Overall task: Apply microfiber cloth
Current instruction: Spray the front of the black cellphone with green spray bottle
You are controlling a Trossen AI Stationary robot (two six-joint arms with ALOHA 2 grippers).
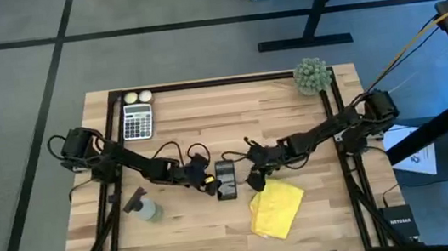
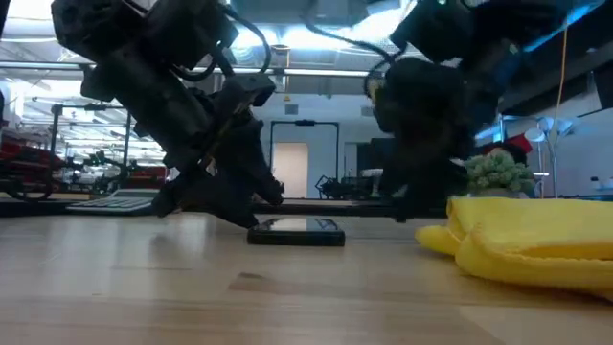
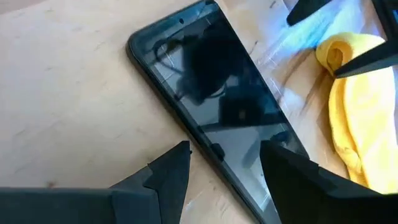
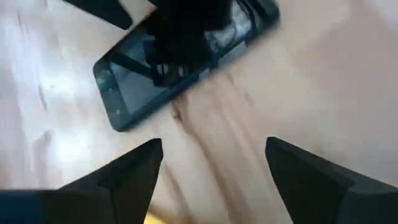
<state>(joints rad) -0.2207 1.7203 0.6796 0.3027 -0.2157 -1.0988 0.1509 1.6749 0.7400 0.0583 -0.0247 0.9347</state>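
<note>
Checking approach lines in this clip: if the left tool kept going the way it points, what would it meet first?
The phone. The left tool is open, its fingers either side of the phone's near end. Beyond that lies the cloth, though depth is hard to judge.

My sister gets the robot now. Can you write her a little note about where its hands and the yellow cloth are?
Left gripper: open, fingers straddling the black phone at mid-table.
Right gripper: open, holding nothing, low over bare wood between the phone and the microfiber cloth.
The cloth lies crumpled on the table to the right of the phone, untouched.
Done: both arms brought in to the phone.
Left: pick up the cloth and wipe the phone's screen.
</note>
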